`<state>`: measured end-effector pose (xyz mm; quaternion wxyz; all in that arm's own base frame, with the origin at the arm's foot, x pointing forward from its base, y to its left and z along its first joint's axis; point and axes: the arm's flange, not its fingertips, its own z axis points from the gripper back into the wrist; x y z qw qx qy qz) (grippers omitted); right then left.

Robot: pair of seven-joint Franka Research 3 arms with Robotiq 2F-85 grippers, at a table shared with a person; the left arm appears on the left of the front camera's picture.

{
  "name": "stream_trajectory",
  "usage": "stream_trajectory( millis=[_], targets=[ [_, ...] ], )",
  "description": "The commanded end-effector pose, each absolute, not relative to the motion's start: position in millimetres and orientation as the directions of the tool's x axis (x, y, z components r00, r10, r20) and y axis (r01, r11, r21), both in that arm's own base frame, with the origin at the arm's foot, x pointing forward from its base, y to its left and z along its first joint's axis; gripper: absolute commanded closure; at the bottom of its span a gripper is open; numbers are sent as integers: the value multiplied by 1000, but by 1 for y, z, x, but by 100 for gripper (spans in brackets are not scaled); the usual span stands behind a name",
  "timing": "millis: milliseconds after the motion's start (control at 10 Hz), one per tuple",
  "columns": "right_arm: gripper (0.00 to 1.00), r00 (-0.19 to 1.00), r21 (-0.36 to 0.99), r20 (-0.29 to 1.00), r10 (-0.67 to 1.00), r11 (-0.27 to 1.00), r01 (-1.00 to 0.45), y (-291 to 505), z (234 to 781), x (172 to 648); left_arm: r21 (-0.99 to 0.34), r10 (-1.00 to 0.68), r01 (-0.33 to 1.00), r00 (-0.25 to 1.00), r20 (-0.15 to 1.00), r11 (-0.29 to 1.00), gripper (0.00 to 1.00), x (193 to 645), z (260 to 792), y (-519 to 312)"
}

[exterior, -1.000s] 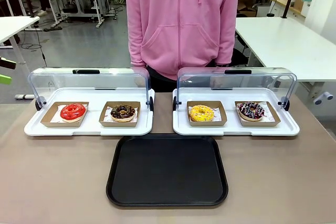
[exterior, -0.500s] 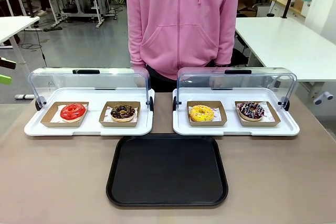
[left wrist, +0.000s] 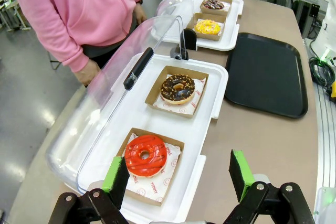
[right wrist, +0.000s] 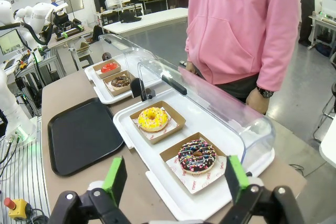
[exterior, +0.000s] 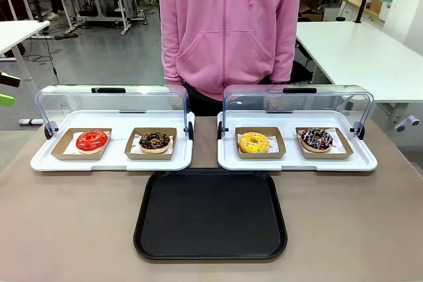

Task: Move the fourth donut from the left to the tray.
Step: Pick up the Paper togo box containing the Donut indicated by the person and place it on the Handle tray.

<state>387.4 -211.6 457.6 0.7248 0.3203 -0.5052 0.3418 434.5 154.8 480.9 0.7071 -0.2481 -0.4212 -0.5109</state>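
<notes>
Both grippers released: left gripper (left wrist: 178, 174) and right gripper (right wrist: 176, 178) hang with jaws wide, nothing between them.

Target, the dark chocolate-glazed ring donut with white and pink sprinkles (exterior: 316, 139), sits in its small brown cardboard holder (exterior: 344, 152) at the right end of the right-hand white plastic display tray (exterior: 297, 164). The flat black rectangular plastic tray (exterior: 210, 216) is bare, near centre, just beside the display tray's near edge.

Risks as I see them:
- Clear curved plastic lid (exterior: 297, 100) is raised over the far side. Coming in too far back probably clips it.
- Pinching the ring itself likely crushes the glaze. Better to grip the holder wall, but it's low and thin, so it could slip or fold.
- Yellow-glazed sprinkled donut (exterior: 254, 142) is the left neighbour in the same tray, so a miscount or drift left grabs the wrong one.
- Dragging instead of lifting could catch the holder on the display tray's rim.
- Person in pink hoodie (exterior: 228, 24) stands right behind the lids, hand (right wrist: 257, 98) near the lid end.
</notes>
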Motion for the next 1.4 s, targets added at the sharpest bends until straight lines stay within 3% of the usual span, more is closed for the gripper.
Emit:
stream_trajectory(
  millis=[0, 1300],
  targets=[
    [0, 256, 123, 953, 164, 561, -819, -210, 461, 388, 71, -518, 932, 133, 845, 355, 0, 434, 484, 155],
    [0, 256, 123, 953, 164, 561, -819, -210, 461, 388, 71, -518, 932, 133, 845, 355, 0, 434, 484, 155]
  ],
)
